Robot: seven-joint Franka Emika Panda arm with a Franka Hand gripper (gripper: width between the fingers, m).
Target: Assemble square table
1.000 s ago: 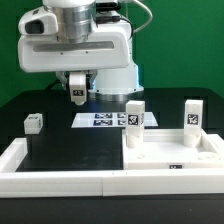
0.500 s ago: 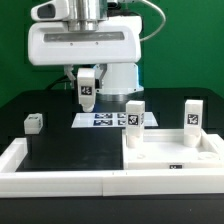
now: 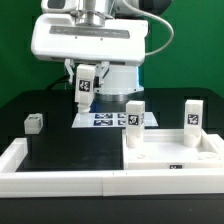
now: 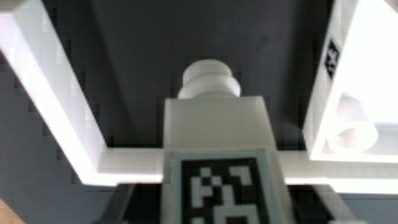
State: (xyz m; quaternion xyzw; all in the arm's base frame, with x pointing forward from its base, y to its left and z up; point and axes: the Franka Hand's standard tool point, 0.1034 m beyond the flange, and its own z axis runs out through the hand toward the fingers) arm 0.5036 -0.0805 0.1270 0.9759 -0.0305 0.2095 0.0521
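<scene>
- Pincer (image 3: 85,80) closed on the sides of one white plastic block leg (image 3: 86,93), black-and-white tag facing outward; raised well above the worktop, behind the slab and toward the exterior view's left of it, clear of everything.
- Held leg tilted rather than upright; in the wrist view, rounded white peg (image 4: 210,78) at its end pointing away from the wrist, probably so it can be steered into a hole.
- White plastic square slab (image 3: 165,155) lying flat on the black worktop (image 3: 60,138), tucked against the long low white border wall (image 3: 55,175); likely placed so as a brace against pushing and twisting.
- Two more white tagged block legs upright on the slab's far side, one (image 3: 134,115) at the corner nearer the held leg, the other (image 3: 191,115) at the opposite corner; whether fully seated, impossible to tell.
- Small white tagged block (image 3: 34,122), seemingly the last leg, resting on the worktop well apart from the slab, toward the exterior view's left.
- Thin flat white marker board (image 3: 105,121) just behind the slab.
- Judged roughly halfway: next, straightening the leg over a free near corner; main risk, a crooked peg jamming.
</scene>
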